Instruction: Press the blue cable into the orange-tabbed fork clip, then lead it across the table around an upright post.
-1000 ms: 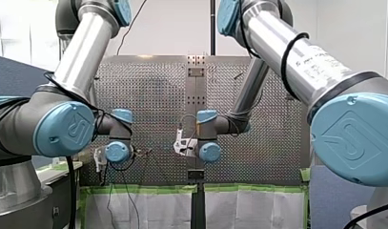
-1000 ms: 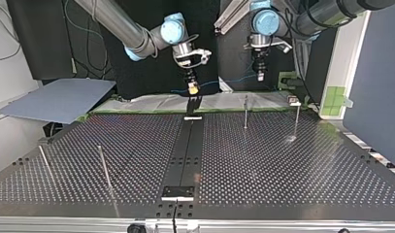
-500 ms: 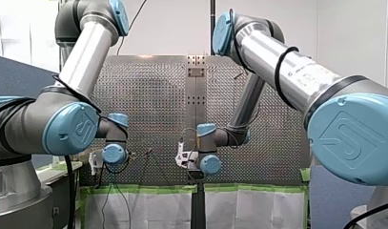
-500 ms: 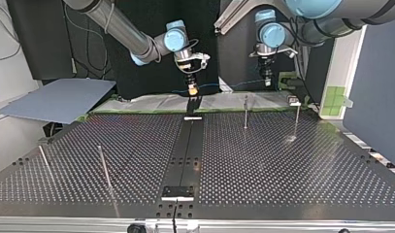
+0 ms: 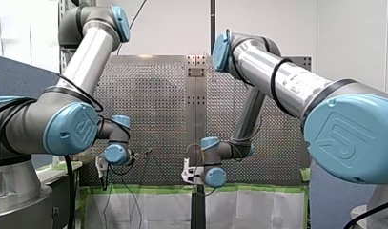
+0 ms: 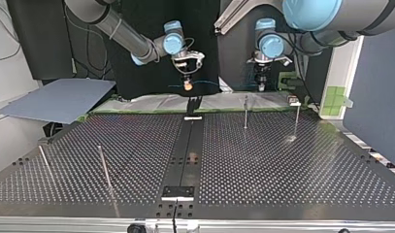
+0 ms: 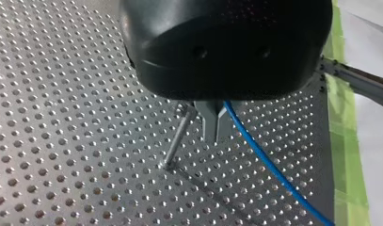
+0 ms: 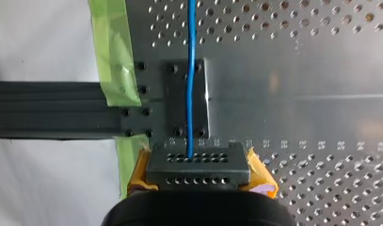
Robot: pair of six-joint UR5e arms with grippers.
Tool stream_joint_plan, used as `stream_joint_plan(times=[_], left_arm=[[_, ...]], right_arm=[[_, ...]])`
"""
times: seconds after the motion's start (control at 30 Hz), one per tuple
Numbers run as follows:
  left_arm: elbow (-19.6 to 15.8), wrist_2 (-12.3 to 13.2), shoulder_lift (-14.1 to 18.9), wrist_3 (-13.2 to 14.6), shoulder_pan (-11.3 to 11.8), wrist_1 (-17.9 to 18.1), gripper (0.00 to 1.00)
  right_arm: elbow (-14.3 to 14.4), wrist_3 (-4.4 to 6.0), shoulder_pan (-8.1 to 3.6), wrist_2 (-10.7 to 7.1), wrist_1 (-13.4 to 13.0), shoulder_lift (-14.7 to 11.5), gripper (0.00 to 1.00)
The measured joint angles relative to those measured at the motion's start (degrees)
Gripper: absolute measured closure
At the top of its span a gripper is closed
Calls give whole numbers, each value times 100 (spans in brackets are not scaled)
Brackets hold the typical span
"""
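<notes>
The thin blue cable (image 8: 191,70) runs straight ahead from my right gripper (image 8: 198,157), whose yellow pads are shut on it, and passes over a dark plate at the table's taped edge. In the left wrist view the blue cable (image 7: 269,165) leaves my left gripper (image 7: 216,134), shut on it, and trails off towards the green tape. An upright post (image 7: 176,141) stands just beside those fingers. In the top view my right gripper (image 6: 187,85) and my left gripper (image 6: 260,86) hang behind the table's far edge, the cable (image 6: 219,83) faint between them. No orange-tabbed clip is clearly visible.
Two posts (image 6: 245,111) (image 6: 297,119) stand at the far right of the top view and two more (image 6: 104,167) lean at the near left. A black rail (image 6: 185,145) runs down the table's middle. Green tape (image 8: 111,56) and white cloth line the edge.
My right gripper has drawn back from the table's middle rail towards the taped edge, lower in the front view. My left gripper shifted slightly. Both stay shut on the cable.
</notes>
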Motion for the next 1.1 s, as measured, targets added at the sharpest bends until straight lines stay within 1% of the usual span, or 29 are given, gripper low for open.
stream_joint_plan(times=[0.2, 0.3, 0.43, 0.53, 0.63, 0.8, 0.97, 1.1], left_arm=[[83, 79, -58, -67, 28, 40, 100], [95, 98, -60, -73, 35, 75, 100], [130, 105, -61, -88, 45, 85, 100], [168, 123, -62, -111, 52, 51, 100], [256, 135, -62, -118, 59, -68, 100], [416, 116, -62, -94, 76, -332, 100], [450, -23, -66, -36, 104, -595, 100], [454, -28, -68, -35, 133, -684, 100]], right_arm=[[-68, -43, -105, -5, 46, 7, 100], [-142, -86, -141, -26, 60, 6, 100], [-281, -126, -162, -136, 73, 7, 100], [-405, -155, -168, -192, 153, 6, 100], [-485, -193, -178, -208, 247, 6, 100], [-521, -220, -201, -214, 332, 6, 100], [-524, -244, -239, -218, 363, 8, 100], [-525, -250, -286, -222, 382, 9, 100]])
